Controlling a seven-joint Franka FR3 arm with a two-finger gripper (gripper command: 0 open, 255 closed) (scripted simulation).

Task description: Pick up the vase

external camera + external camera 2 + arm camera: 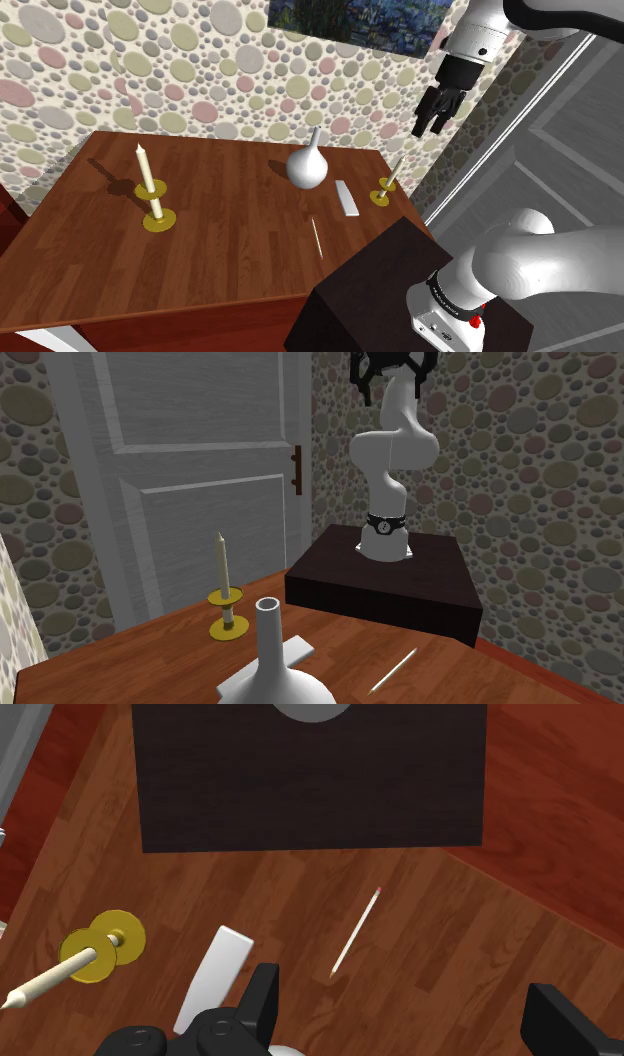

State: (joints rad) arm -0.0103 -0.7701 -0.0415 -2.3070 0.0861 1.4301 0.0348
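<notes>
The vase (307, 165) is white, with a round belly and a thin neck. It stands upright on the brown wooden table (200, 250), toward the far side. In the second exterior view the vase (270, 667) is at the near bottom edge. My black gripper (432, 118) hangs high in the air, off to the shoulder view's right of the vase and well above the table's corner. In the wrist view the gripper (410, 1014) is open, its fingers (262, 994) wide apart with nothing between them, looking down on the table and stand.
A flat white block (346, 197) and a thin stick (317, 238) lie between vase and dark stand (385, 290). A candle in a yellow holder (384, 190) stands near the block; one more candle holder is at the shoulder view's left. A grey door (190, 472) is close by.
</notes>
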